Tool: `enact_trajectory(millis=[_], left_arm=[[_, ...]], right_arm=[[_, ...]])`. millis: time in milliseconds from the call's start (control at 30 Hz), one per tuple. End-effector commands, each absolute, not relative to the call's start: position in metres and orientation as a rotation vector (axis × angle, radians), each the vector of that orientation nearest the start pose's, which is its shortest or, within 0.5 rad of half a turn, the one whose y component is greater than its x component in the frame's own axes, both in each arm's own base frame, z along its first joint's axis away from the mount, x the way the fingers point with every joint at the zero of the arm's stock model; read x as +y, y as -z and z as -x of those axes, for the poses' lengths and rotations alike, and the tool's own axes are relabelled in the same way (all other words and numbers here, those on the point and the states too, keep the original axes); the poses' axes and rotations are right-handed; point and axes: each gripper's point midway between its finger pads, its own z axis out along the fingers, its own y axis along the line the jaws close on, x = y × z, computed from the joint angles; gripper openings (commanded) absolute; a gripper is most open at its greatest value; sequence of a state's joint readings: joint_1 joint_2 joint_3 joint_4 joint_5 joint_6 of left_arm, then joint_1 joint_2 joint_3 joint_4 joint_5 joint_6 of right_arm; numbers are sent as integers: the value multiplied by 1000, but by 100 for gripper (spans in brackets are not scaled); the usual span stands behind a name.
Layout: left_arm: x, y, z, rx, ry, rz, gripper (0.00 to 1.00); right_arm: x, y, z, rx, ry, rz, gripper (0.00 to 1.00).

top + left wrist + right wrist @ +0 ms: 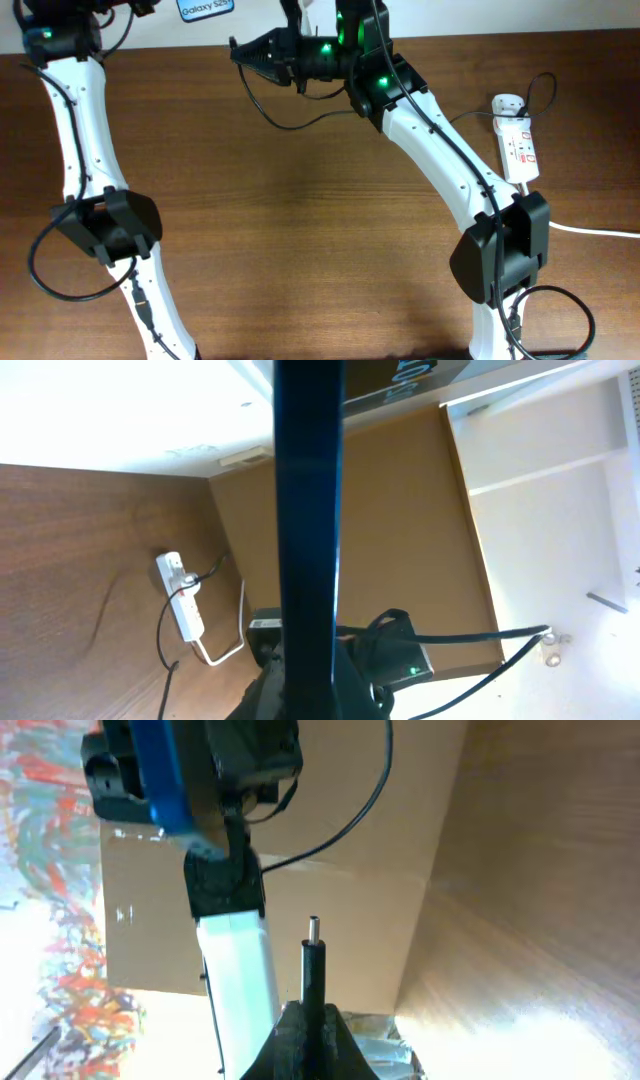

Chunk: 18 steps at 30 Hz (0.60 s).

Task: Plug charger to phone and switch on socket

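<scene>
Phone [310, 510] and plug are both held up in the air rather than lying flat, which looks like a way to bring the two together end to end. The left pincer [305, 685] is closed on the phone and holds it edge-on at the far side of the tabletop [300, 220]. From its own camera the phone shows only as a dark blue bar rising out of the fingers.

The right pincer [308, 1025] is clamped narrow on the charger [313, 960] just behind its metal tip, so the tip sticks straight out ahead, free to go into a port. In the right wrist view the tip points toward the phone but is clearly apart from it. The port itself cannot be seen, so I cannot tell whether the two are lined up. The black cable hangs in a slack loop back toward the socket [517, 145], which leaves the arm room to move.

Brown cardboard boxes are in sight. The socket lies on the right of the tabletop beside the right arm, with what looks like the white adapter [507, 103] seated at its far end and its thick white cord [600, 230] running off to the right. By my reading neither pincer has reached its switches, and their position cannot be made out
</scene>
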<state>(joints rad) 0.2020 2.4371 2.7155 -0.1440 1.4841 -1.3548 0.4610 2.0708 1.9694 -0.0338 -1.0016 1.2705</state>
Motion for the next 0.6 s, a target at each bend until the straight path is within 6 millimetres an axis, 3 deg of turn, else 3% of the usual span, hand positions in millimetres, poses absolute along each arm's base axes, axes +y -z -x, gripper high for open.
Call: enact_trajectory(millis=[0, 200, 267, 400, 467, 567], left_arm=[[-62, -431, -548, 1920, 1839, -95, 0], [-68, -427, -544, 1951, 1878, -90, 0], [-81, -427, -540, 1965, 1901, -123, 0], [-82, -427, -538, 1969, 1907, -135, 0], [-82, -427, -537, 1972, 1910, -141, 0], [-82, -426, -536, 1976, 1914, -149, 0]], right_arm=[[380, -376, -417, 2140, -2042, 241, 4], [378, -349, -411, 2273, -2003, 197, 4], [379, -355, -405, 2271, -2018, 216, 4], [371, -383, -385, 2247, -2025, 255, 4], [377, -383, -373, 2245, -2029, 331, 4], [372, -376, -380, 2217, -1956, 372, 4]])
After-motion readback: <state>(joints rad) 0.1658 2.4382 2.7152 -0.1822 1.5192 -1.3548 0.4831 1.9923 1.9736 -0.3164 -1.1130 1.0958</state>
